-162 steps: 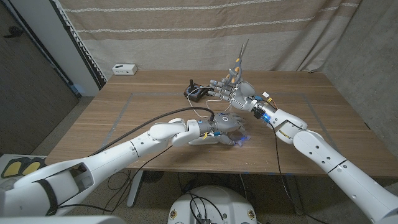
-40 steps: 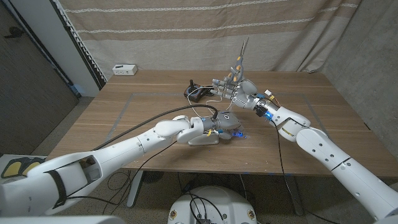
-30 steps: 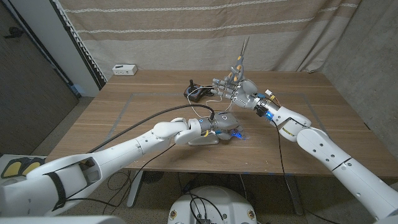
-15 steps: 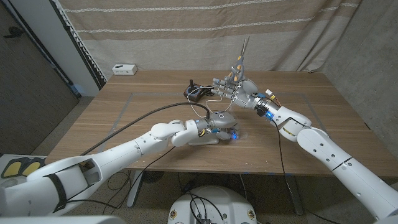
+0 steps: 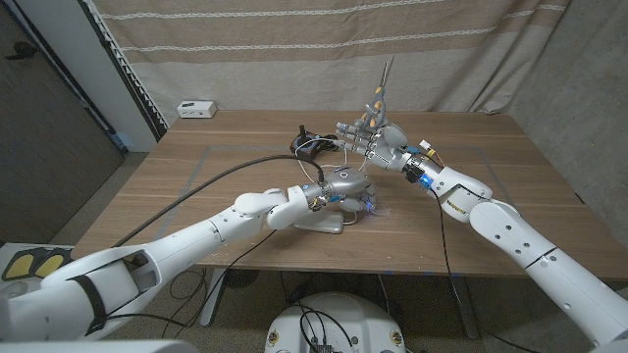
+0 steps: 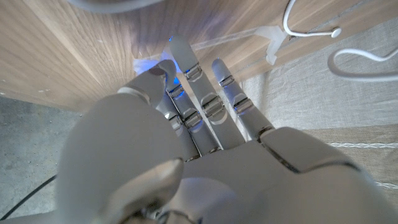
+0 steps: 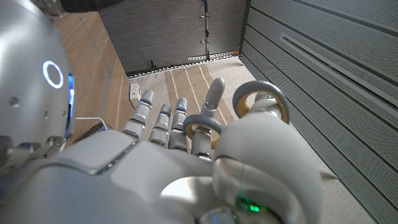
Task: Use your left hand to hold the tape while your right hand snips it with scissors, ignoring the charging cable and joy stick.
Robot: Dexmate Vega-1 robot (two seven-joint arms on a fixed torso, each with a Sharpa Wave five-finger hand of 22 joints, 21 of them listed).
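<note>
From the head view, your left hand (image 5: 345, 186) sits low over the worktop (image 5: 196, 186) near its middle, fingers bent over the tape (image 5: 369, 203), which glows blue just beneath them; whether they grip it I cannot tell. Your right hand (image 5: 378, 142) hangs just beyond, part open, with thumb and finger through the scissors' loops, blades pointing up and away from the tape.

From the left wrist view, the fingers (image 6: 186, 65) reach down onto the blue glow.

From the right wrist view, fingers thread the scissor loops (image 7: 261, 99).
</note>
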